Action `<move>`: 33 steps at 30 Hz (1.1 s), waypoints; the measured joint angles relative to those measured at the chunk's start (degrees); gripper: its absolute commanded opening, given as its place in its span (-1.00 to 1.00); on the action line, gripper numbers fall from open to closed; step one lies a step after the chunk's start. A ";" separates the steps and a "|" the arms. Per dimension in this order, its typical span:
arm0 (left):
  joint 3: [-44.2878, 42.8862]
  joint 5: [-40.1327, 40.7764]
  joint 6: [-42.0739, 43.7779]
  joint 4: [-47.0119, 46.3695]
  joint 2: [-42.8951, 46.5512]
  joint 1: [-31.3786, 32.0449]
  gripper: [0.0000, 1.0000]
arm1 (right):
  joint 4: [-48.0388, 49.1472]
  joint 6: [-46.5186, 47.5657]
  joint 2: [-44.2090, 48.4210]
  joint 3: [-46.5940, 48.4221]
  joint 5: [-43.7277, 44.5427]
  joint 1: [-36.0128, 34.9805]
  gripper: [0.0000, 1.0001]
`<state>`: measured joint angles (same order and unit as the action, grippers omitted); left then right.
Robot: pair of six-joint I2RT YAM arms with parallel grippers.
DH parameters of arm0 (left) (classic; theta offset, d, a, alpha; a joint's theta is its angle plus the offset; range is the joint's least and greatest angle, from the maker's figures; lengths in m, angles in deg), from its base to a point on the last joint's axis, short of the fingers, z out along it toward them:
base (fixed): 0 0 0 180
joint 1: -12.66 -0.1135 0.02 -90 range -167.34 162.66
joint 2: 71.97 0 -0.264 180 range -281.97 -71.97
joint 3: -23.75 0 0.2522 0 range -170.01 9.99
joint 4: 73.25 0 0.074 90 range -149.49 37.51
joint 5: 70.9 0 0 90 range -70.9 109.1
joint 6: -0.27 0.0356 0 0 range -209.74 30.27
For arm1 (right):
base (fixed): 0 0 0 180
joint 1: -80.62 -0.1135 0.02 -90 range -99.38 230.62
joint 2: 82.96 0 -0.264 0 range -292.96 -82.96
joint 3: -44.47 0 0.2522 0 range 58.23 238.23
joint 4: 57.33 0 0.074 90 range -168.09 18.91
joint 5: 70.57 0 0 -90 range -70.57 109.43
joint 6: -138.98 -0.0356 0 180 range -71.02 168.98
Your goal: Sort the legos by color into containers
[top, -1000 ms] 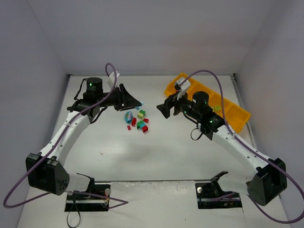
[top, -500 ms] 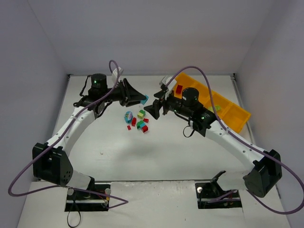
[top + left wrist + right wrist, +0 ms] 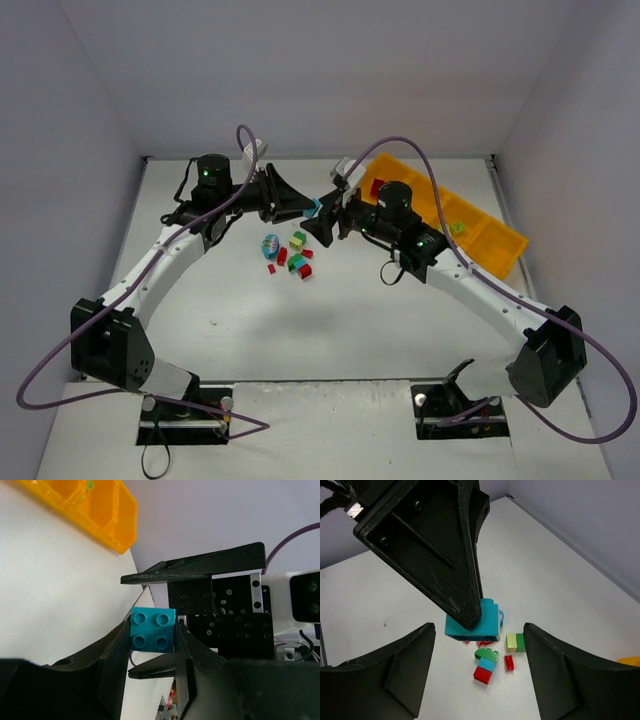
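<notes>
Top external view: the left gripper [image 3: 308, 207] is extended over the far middle of the table [image 3: 250, 330], where it is met almost tip to tip by the right gripper [image 3: 322, 226]. A teal-blue brick [image 3: 152, 629] is pinched between the left fingers [image 3: 112, 650] (its four studs are turned toward the left wrist camera) and is held clear of the table surface.

In the right wrist view the same brick is seen clamped at the tip of the left arm's jaws. The right fingers [image 3: 402, 667] are spread wide on either side of it, and no contact with the brick is shown.

The loose legos [image 3: 290, 255] are gathered in a small cluster on the table, just near of the two grippers. Red, dark green, pale yellow-green and teal pieces can be made out, some of them stacked.

The orange-yellow tray [image 3: 495, 240] is laid diagonally at the far right, partly hidden behind the right arm. A red brick [image 3: 376, 187] is seen in its leftmost compartment, and a green piece [image 3: 457, 228] lies in a compartment further along. The contents of the other compartments cannot be told.
</notes>
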<state>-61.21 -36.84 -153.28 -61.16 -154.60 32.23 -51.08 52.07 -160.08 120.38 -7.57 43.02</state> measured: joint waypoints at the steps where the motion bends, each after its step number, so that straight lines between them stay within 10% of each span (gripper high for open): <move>1: 0.00 0.00 -0.07 0.00 0.00 0.00 -0.97 | 0.13 0.00 -0.04 0.11 0.02 0.00 0.32; 10: 0.39 0.02 -0.15 -0.37 0.00 0.37 -0.97 | 0.85 -0.02 -0.09 0.39 0.11 0.00 -0.12; 18: 0.72 0.96 -0.61 -0.76 -0.02 0.90 -0.93 | 0.83 0.09 -0.09 0.37 0.66 0.00 -0.93; 25: 0.72 3.08 2.25 2.05 0.72 1.38 0.22 | 0.96 0.22 -0.02 -0.35 2.82 -0.22 -1.00; 33: 0.72 12.68 12.24 14.51 7.23 1.36 0.41 | 0.28 -0.26 4.74 -8.20 10.14 0.85 -1.00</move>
<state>-60.49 -24.16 -141.04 -46.65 -147.36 33.58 -50.79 51.81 -155.34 112.18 2.57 43.87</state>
